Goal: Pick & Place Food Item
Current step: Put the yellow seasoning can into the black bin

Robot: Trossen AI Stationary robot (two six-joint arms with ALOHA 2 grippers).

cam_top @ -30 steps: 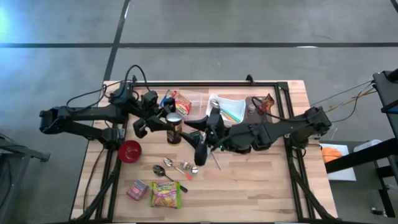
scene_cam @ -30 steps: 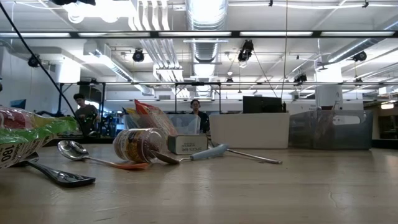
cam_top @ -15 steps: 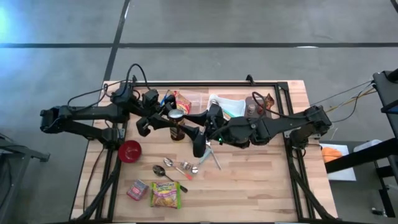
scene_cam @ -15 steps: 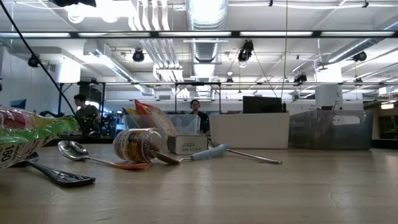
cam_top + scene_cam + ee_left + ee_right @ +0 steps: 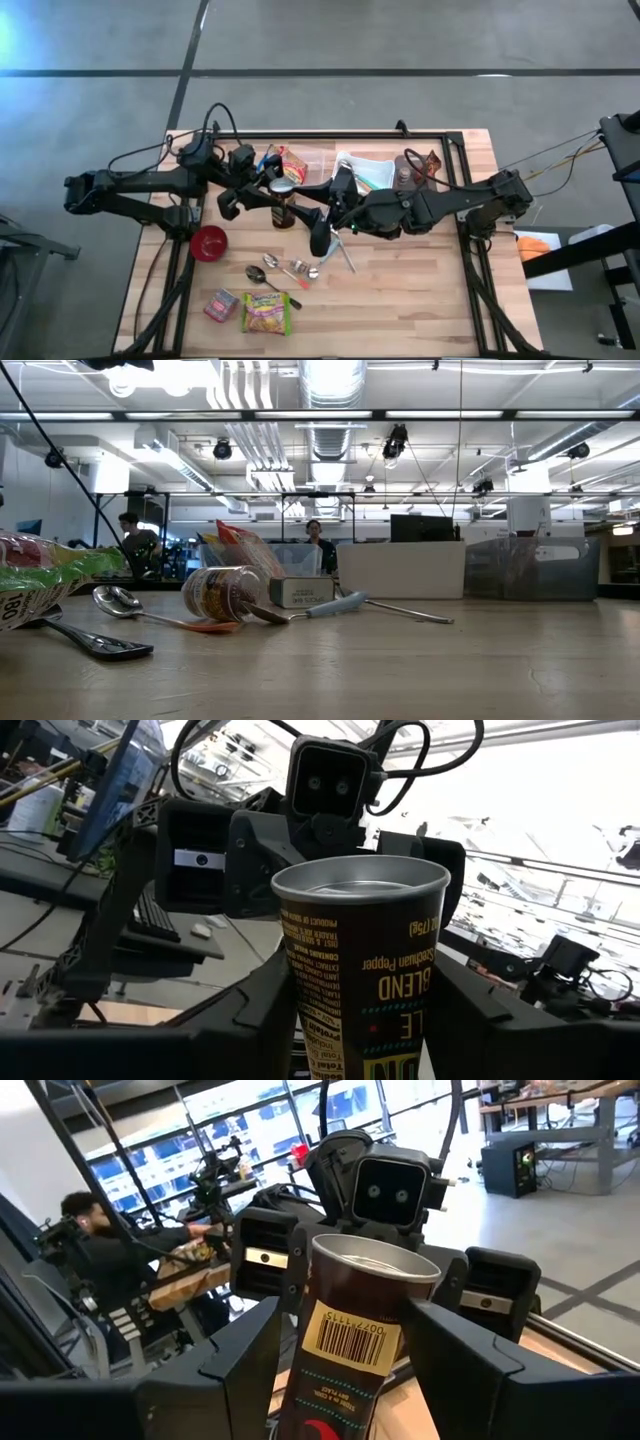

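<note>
Tall dark-brown paper can w/ silver top (image 5: 362, 970) is showing yellow & green lettering, plus a yellow-gold barcode patch in the right wrist view. Round red bowl (image 5: 209, 242) is sitting on the light wood-slat table (image 5: 420, 300), w/ a yellow-green noodle packet (image 5: 266, 313) & pink-red small packet (image 5: 220, 304) showing bright prints.

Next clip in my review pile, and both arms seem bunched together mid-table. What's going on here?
Both arms meet over the middle of the wooden table, at a dark cardboard canister with a silver foil top. Each wrist view shows it upright between that arm's own fingers, so the left gripper and right gripper both bracket it, as in a handover. Spoons, a red bowl and snack packets lie nearer the front.
</note>
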